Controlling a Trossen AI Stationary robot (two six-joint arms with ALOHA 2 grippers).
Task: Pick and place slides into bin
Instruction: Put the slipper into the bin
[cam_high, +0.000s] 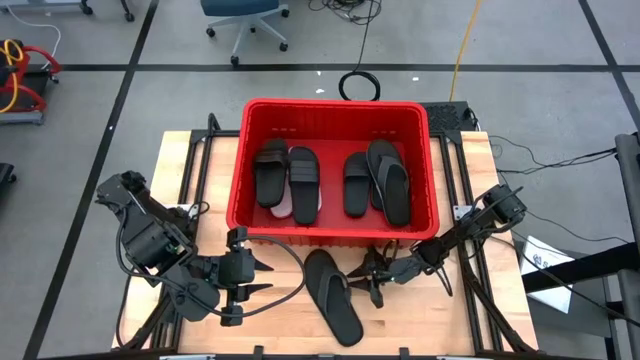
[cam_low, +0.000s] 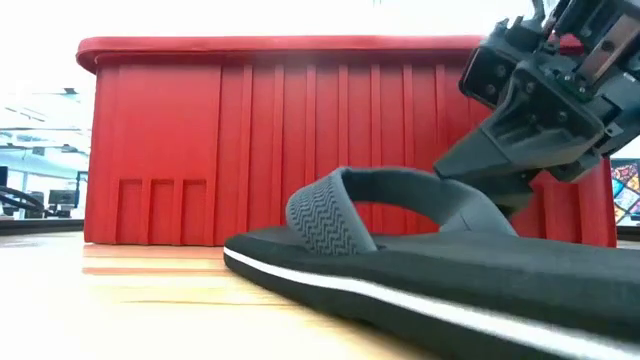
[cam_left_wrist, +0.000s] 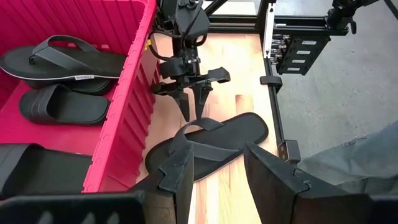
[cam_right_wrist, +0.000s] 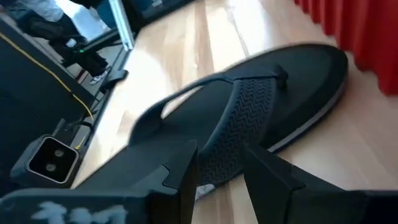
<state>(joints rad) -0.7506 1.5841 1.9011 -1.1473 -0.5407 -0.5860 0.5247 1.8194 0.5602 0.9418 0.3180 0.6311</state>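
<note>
One black thong flip-flop (cam_high: 332, 295) lies flat on its sole on the wooden table in front of the red bin (cam_high: 255, 110). Several black slides (cam_high: 303, 180) and a second flip-flop (cam_high: 390, 178) lie in the bin. My right gripper (cam_high: 368, 277) is open just right of the loose flip-flop, its fingers (cam_right_wrist: 180, 168) level with the thong strap (cam_right_wrist: 249, 106). My left gripper (cam_high: 262, 278) is open and empty to the flip-flop's left; in its wrist view the flip-flop (cam_left_wrist: 211, 146) lies just beyond its fingers (cam_left_wrist: 180, 174). My right gripper is open and comes at the flip-flop's strap (cam_left_wrist: 199, 127) low, from the table's right side. Its fingertips stand very close to the strap. I cannot tell whether they touch it.
The bin's near wall (cam_low: 300, 150) stands right behind the flip-flop. Bare wooden table (cam_high: 285, 320) lies between the two grippers and toward the near edge. Black frame rails (cam_left_wrist: 273, 81) run along the table's sides. An office chair (cam_high: 245, 20) stands on the floor beyond the table.
</note>
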